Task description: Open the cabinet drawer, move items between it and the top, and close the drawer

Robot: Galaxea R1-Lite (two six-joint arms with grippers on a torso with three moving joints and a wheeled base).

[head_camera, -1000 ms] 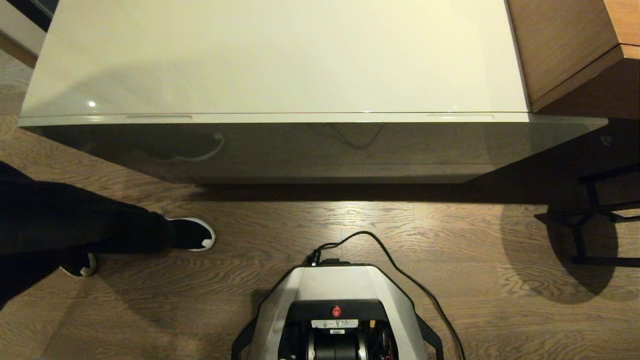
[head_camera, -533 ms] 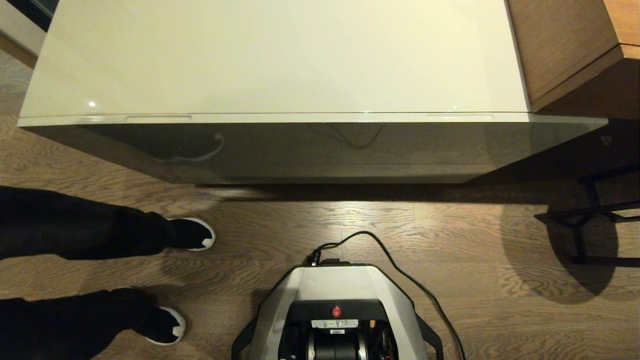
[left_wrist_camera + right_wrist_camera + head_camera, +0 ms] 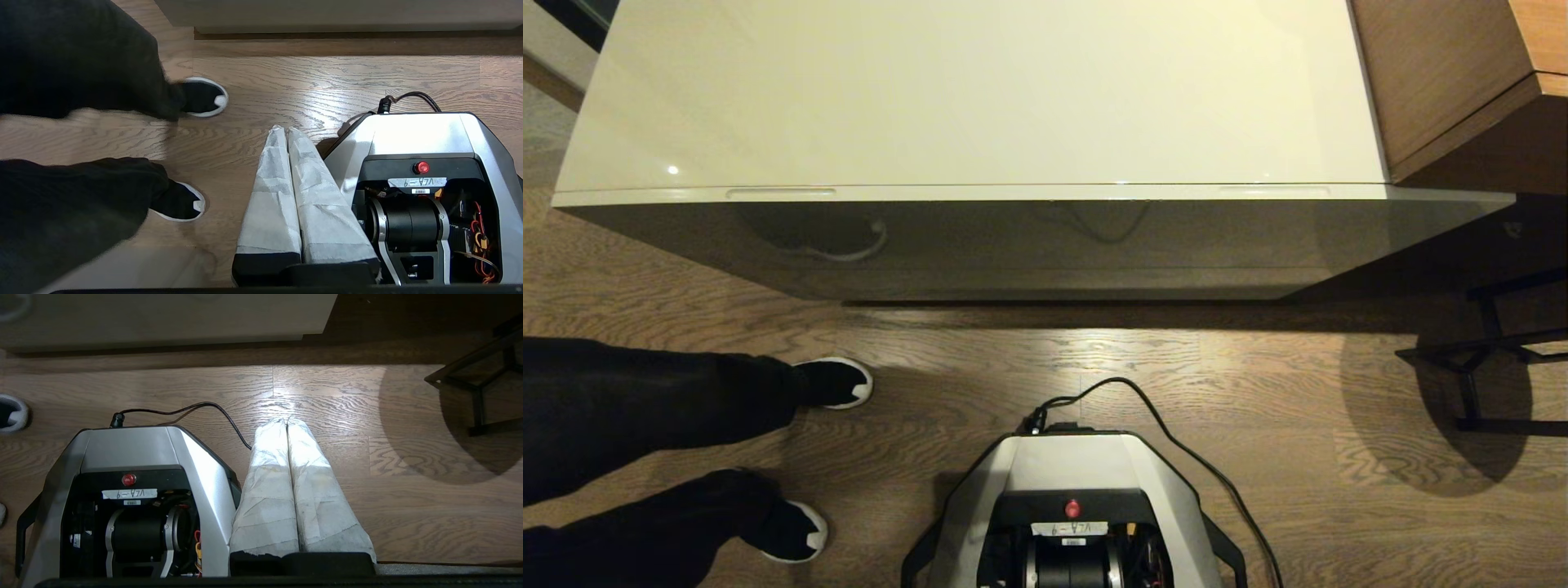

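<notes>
From the head, your drawer (image 3: pixel 1029 245) sits closed under the bare top (image 3: pixel 980 90); only a person's legs (image 3: pixel 645 408) have shifted beside the base (image 3: pixel 1078 490). At each wrist, the left gripper (image 3: pixel 287 130) and right gripper (image 3: pixel 287 421) hang pressed together, empty: nothing begun.

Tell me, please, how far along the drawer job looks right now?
Nothing looks done yet. The cabinet drawer is shut, flush under the top, which shows no items. Nothing is in hand: the left gripper and right gripper are shut on nothing, hanging over the floor beside the robot's base. A person's legs stand to the robot's left. Opening, moving items and closing all remain.
</notes>
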